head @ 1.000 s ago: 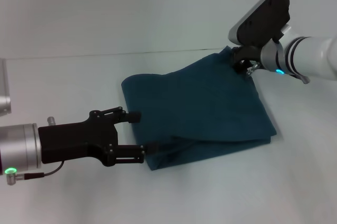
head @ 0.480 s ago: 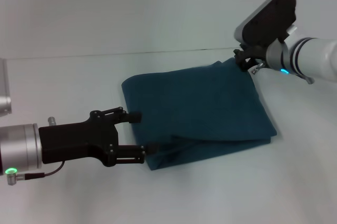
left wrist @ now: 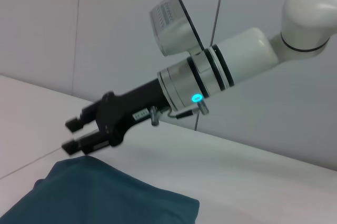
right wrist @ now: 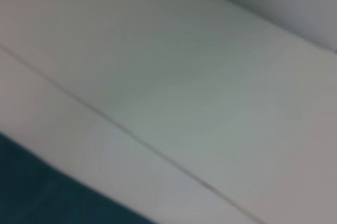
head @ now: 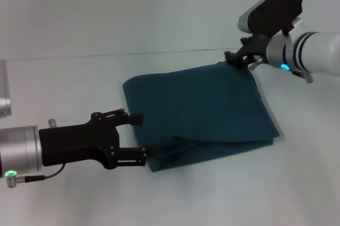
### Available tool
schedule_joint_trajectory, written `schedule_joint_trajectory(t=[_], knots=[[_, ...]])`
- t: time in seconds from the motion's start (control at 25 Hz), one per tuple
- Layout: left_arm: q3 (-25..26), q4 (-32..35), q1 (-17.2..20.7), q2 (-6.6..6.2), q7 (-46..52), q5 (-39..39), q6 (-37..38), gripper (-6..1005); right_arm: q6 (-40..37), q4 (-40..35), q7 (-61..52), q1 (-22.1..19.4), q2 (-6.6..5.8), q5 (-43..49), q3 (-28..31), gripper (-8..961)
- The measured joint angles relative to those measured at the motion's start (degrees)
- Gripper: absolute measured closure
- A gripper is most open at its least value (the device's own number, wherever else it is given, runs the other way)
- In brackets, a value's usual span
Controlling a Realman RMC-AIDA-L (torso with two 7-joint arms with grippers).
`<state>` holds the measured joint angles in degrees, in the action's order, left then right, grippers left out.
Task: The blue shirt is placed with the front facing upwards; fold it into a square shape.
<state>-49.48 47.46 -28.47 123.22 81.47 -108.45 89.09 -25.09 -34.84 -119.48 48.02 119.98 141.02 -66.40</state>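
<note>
The blue shirt (head: 202, 109) lies folded into a rough square on the white table, with no lettering showing. It also shows in the left wrist view (left wrist: 95, 197) and as a dark corner in the right wrist view (right wrist: 31, 192). My left gripper (head: 144, 134) is open at the shirt's near left edge, one finger over the cloth and one at the near corner, holding nothing. My right gripper (head: 229, 57) hovers just above the shirt's far right corner. In the left wrist view, the right gripper (left wrist: 71, 135) has its fingers apart and empty.
The white table (head: 79, 77) runs all round the shirt, with a seam line across its far part (head: 106, 54). A grey metal object (head: 4, 93) sits at the left border. A pale wall stands behind.
My right gripper has begun to open at the shirt's far right corner; the corner now lies flat. The left arm has not moved.
</note>
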Motion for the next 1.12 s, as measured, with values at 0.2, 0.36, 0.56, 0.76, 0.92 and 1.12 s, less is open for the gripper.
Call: schedule_joint_trajectory(t=[0.2, 0.36, 0.56, 0.76, 0.92, 1.12], knots=[[0.00, 0.00, 0.00, 0.00, 0.00, 0.02, -0.19, 124, -4.90, -0.02, -3.15, 0.10, 0.02, -0.07, -0.27, 444], [0.00, 0.00, 0.00, 0.00, 0.00, 0.04, -0.30, 124, -5.67, 0.35, -3.86, -0.24, -0.19, 0.13, -0.22, 414], [0.00, 0.00, 0.00, 0.03, 0.00, 0.07, -0.33, 125, -4.34, 0.54, -3.89, -1.75, -0.68, 0.32, 0.26, 415], [0.00, 0.00, 0.00, 0.14, 0.10, 0.09, -0.30, 124, -2.94, 0.43, -3.91, -2.74, -1.42, 0.36, 1.67, 414], [0.00, 0.00, 0.00, 0.30, 0.11, 0.09, -0.32, 124, -3.18, -0.77, -3.92, -2.92, -1.41, 0.37, 2.98, 415], [0.00, 0.11, 0.00, 0.34, 0.11, 0.09, -0.33, 123, -8.52, -7.46, -3.92, -3.82, 0.12, -1.24, 1.73, 415]])
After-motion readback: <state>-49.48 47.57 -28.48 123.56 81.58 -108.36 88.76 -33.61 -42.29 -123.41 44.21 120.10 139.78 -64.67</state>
